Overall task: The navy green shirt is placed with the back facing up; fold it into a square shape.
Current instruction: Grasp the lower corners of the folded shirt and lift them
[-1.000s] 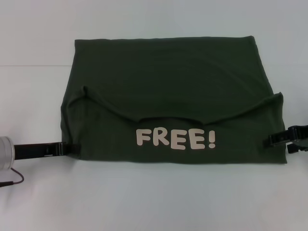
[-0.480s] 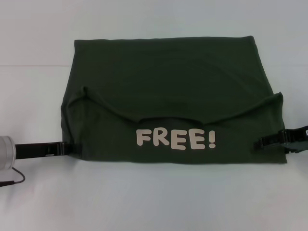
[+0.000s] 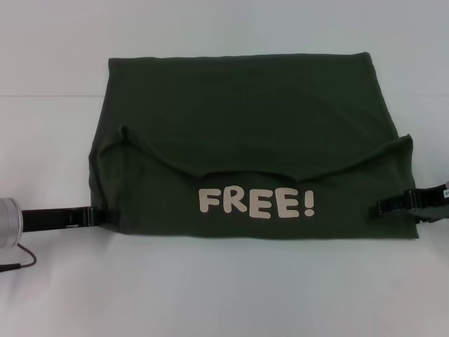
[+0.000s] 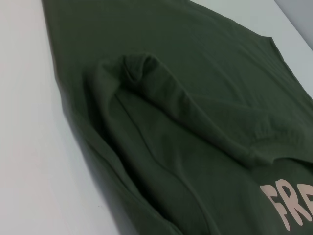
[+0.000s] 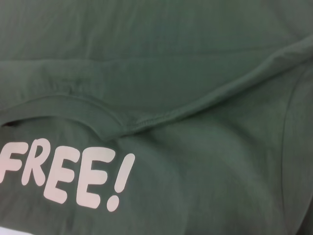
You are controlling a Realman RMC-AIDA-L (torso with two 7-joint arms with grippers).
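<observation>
The navy green shirt [image 3: 238, 119] lies on the white table, its near part folded up over it so the pale "FREE!" lettering [image 3: 256, 203] faces up. A curved collar edge and two sleeve folds cross its middle. My left gripper [image 3: 109, 216] sits low at the shirt's near left edge, touching the cloth. My right gripper [image 3: 380, 207] reaches in over the near right edge. The left wrist view shows the shirt [image 4: 195, 98] with a raised sleeve fold. The right wrist view is filled with the shirt [image 5: 171, 58] and its lettering [image 5: 63, 174].
The white table [image 3: 210, 295] stretches around the shirt on all sides. A thin dark cable [image 3: 21, 261] hangs by my left arm at the near left.
My right gripper has slid to the left, from over the shirt's right edge to a little further in. The left gripper and the shirt have stayed put.
</observation>
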